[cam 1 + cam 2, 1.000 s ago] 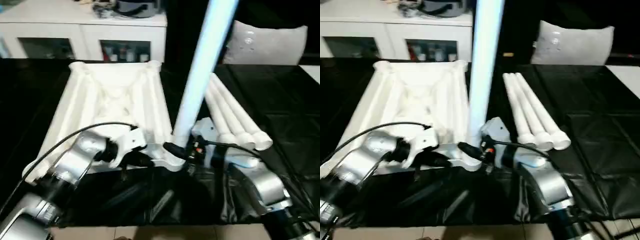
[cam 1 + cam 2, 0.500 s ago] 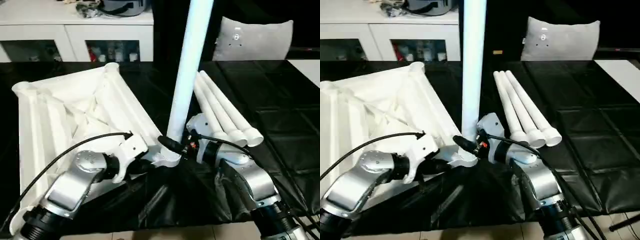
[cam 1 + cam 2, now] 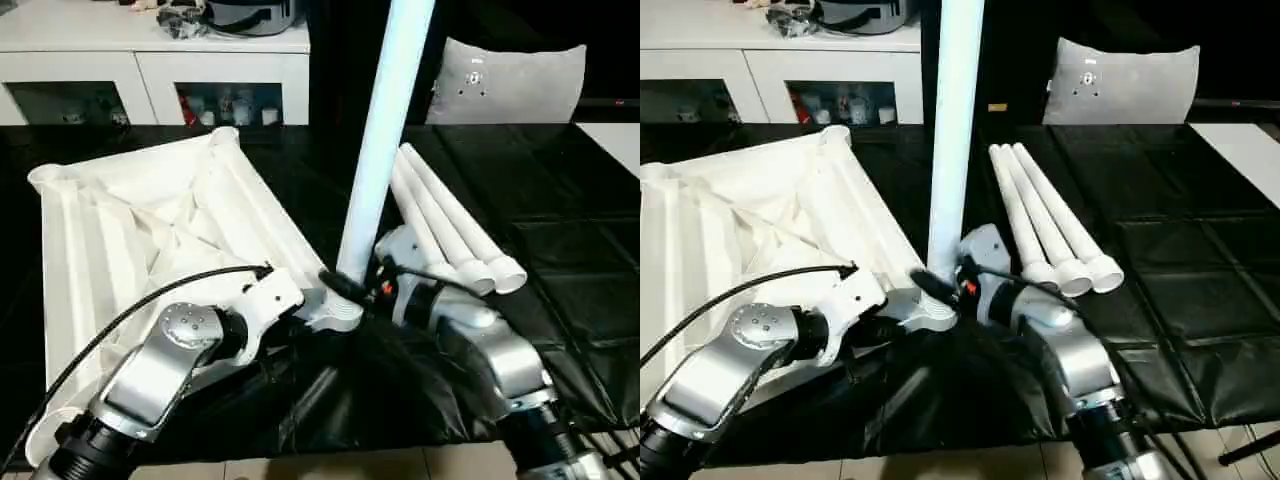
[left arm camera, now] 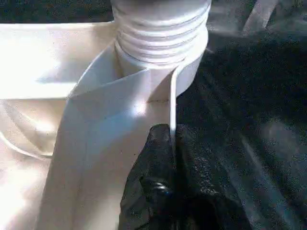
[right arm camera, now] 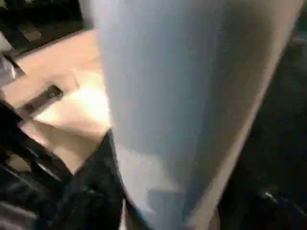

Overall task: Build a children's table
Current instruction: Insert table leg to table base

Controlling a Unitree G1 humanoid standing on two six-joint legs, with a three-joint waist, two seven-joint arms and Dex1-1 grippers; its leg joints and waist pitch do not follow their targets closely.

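Note:
The white tabletop (image 3: 150, 220) lies upside down on the black sheet, ribbed underside up. One white leg (image 3: 385, 130) stands upright in the near right corner socket (image 3: 340, 312). In the left wrist view its threaded end (image 4: 160, 28) sits in that socket. My left gripper (image 3: 295, 318) is shut on the tabletop's thin rim (image 4: 171, 105) just beside the socket. My right gripper (image 3: 355, 285) is at the foot of the upright leg, on its right side. Three spare legs (image 3: 450, 225) lie side by side to the right.
A white cabinet (image 3: 150, 70) with glass doors stands at the back left. A grey cushion-like panel (image 3: 505, 85) leans at the back right. The black sheet (image 3: 560, 260) covers the work surface, crumpled near the front edge, where a strip of floor shows.
Over the first half second the tabletop's far end swung to the left about the corner with the leg. Since then it has stayed put, with both grippers at the same corner.

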